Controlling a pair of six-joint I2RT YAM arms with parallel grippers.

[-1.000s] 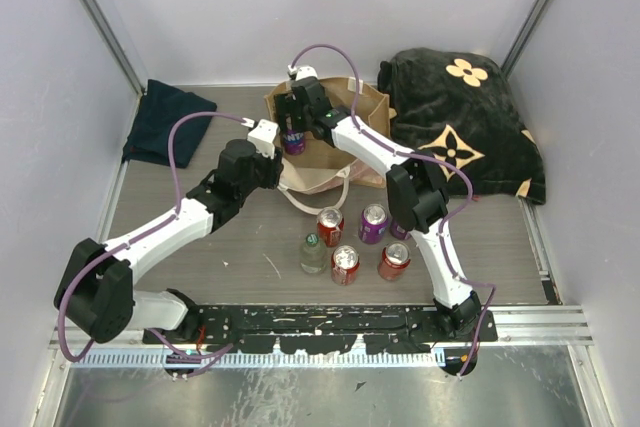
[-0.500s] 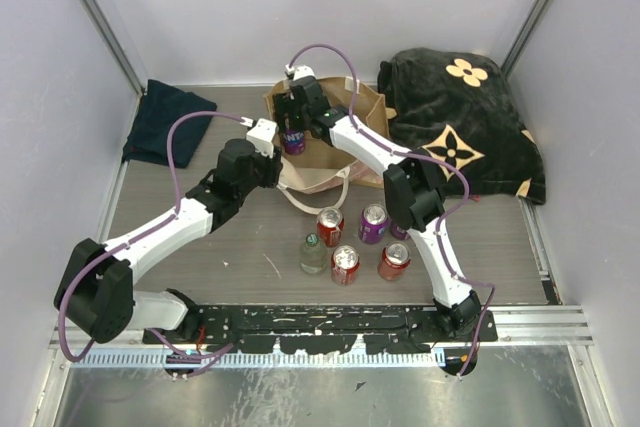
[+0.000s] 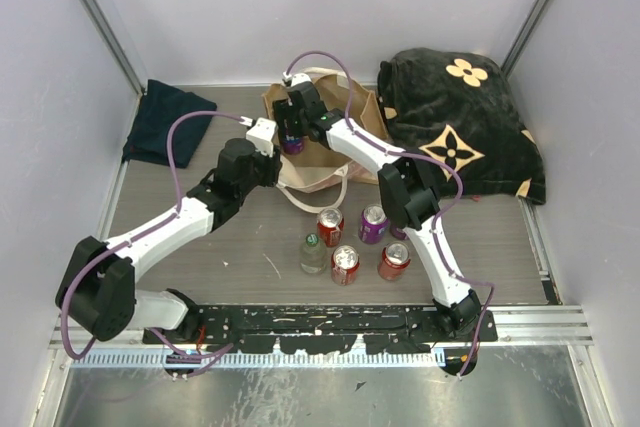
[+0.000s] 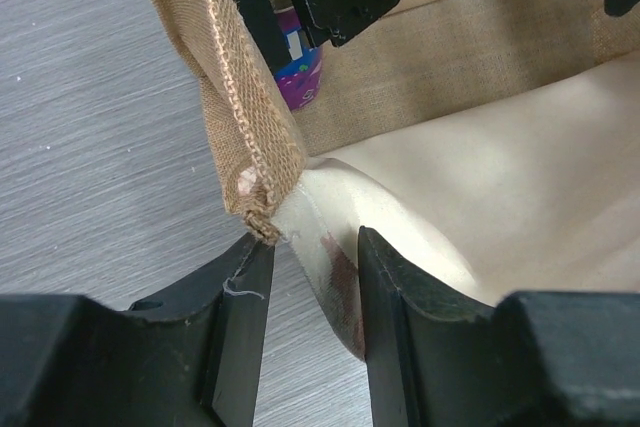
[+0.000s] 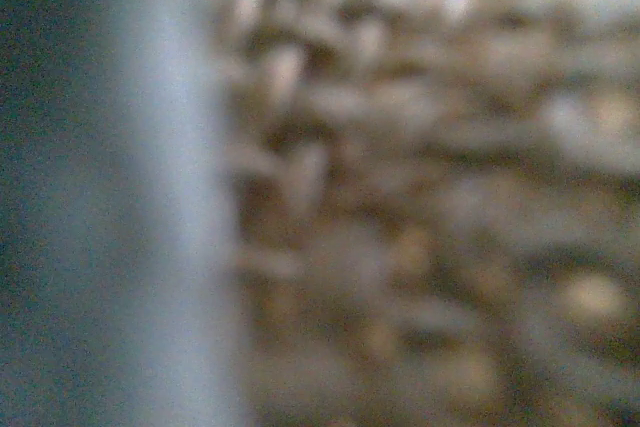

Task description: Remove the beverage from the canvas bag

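Right end effector (image 3: pixel 291 133): grips purple can (image 4: pixel 303 79) just below, at canvas bag (image 4: pixel 245 97) mouth; left end effector (image 4: pixel 308 292): open around rim. Lift-out unfinished.

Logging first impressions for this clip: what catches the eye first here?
Both arms meet at the tan bag at the back: the right jaws grip a purple can at its mouth, and the left jaws are open around its rim. Loose cans stand in front of it.

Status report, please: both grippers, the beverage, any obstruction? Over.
Left gripper open around canvas bag rim. Right gripper shut on purple can, at bag mouth. No obstruction seen.
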